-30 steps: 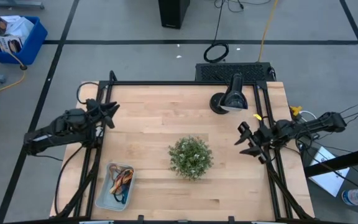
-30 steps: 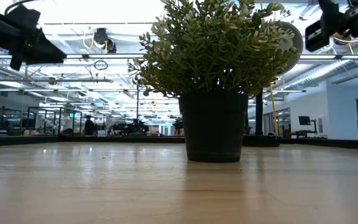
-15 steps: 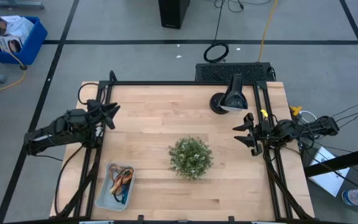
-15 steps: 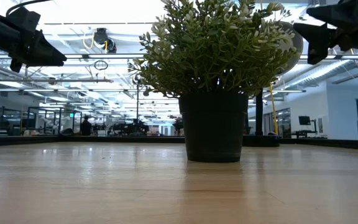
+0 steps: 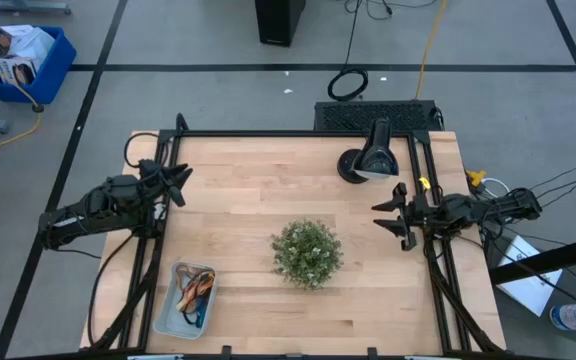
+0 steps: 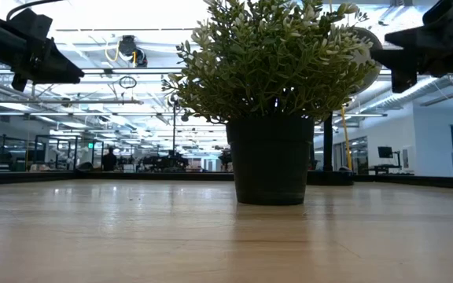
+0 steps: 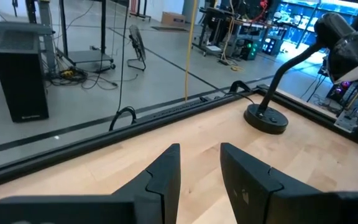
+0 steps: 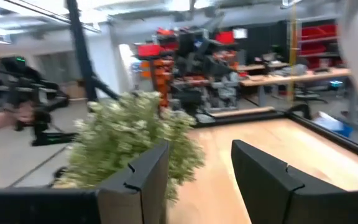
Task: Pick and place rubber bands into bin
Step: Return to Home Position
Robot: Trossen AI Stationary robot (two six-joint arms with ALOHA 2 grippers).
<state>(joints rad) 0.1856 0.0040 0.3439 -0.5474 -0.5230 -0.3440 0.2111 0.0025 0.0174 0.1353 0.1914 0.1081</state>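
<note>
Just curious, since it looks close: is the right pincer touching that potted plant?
Apart. The high view shows a strip of bare table between the open right pincer, near the right edge, and the potted plant at the middle.

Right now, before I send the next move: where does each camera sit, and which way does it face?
High: above the table, looking straight down; shows both arms, left hand and right hand.
Low: at table-top height, level across at the plant; a hand in each upper corner.
Left wrist: past its own open fingers toward the lamp.
Right wrist: past its own open fingers toward the plant.
Shared: plant in high, low and right wrist; lamp in high and left wrist.
</note>
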